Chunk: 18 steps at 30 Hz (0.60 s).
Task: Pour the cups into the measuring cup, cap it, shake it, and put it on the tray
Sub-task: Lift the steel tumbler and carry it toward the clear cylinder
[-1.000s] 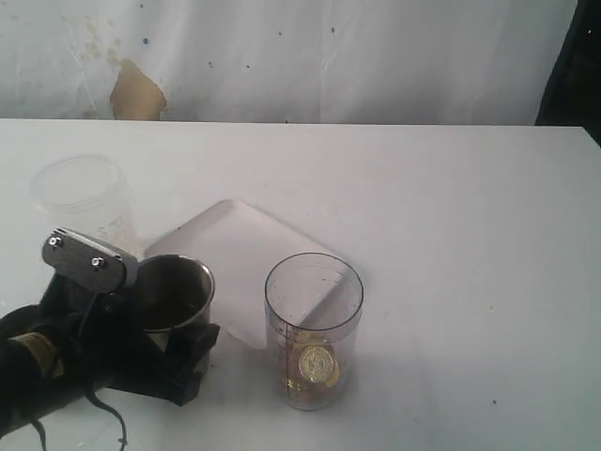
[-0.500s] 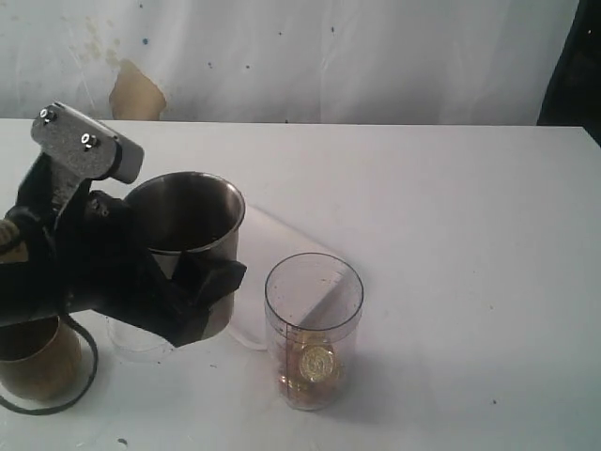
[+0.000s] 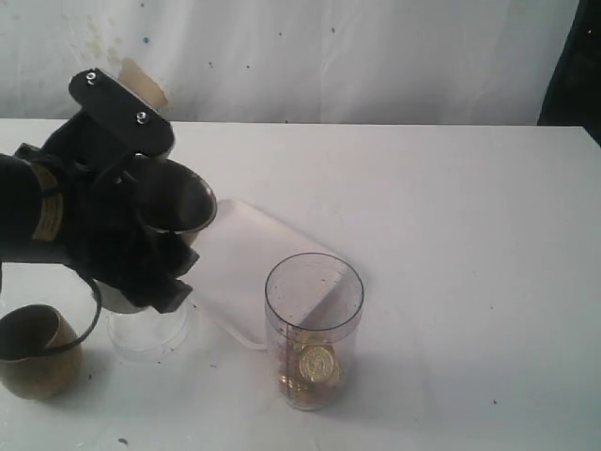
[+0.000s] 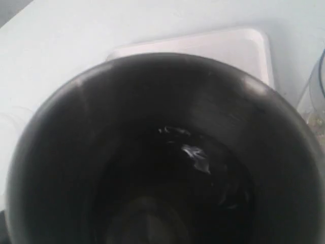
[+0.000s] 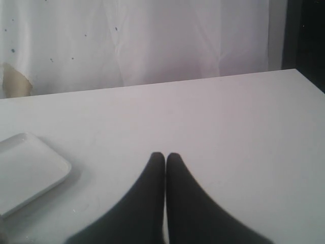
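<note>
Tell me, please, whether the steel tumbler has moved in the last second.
Yes: the steel tumbler rose from level with the measuring cup to well above its rim.

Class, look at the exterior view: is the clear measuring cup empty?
No, the measuring cup has a gold round piece lying at its bottom.

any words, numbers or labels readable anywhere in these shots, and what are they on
Nothing here reads clearly.
On the measuring cup: a black scale down its side, its figures too blurred to read.
On the left arm: a yellow label with dark print, too small to read.
On the gold round piece inside the measuring cup: a raised pattern, not legible.
On the steel tumbler: no marking shows.
</note>
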Each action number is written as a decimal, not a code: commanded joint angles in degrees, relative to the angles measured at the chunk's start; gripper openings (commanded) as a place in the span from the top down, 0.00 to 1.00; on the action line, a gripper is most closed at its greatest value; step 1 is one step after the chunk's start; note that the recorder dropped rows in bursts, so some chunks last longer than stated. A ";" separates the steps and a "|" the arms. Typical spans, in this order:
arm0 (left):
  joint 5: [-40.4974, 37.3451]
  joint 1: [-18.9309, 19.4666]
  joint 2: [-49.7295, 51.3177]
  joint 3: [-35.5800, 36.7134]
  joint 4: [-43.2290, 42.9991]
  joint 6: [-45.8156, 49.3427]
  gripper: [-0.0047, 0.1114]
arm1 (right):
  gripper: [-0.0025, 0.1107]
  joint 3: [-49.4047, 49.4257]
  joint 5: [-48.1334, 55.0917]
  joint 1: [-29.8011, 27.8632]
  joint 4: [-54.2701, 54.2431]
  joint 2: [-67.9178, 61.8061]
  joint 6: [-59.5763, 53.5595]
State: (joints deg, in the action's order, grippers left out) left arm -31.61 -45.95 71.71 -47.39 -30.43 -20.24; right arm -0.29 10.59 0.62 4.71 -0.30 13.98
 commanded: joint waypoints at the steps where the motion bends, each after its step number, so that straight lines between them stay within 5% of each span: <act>1: -2.97 -3.07 -0.31 -0.77 -6.67 -1.98 0.96 | 0.98 0.29 -0.31 0.04 -0.02 0.30 -0.16; 8: -7.75 -9.51 -0.31 -0.77 -14.17 -7.23 0.96 | 0.98 0.29 -0.31 0.04 -0.12 0.30 -0.16; 18: -9.19 -10.71 3.66 -3.98 -14.52 -8.00 0.96 | 0.98 0.29 -0.31 0.04 -0.12 0.30 -0.16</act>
State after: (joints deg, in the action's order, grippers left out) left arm -40.87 -56.31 74.16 -49.27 -43.79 -27.94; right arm -0.29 10.59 0.62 4.71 -0.30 13.98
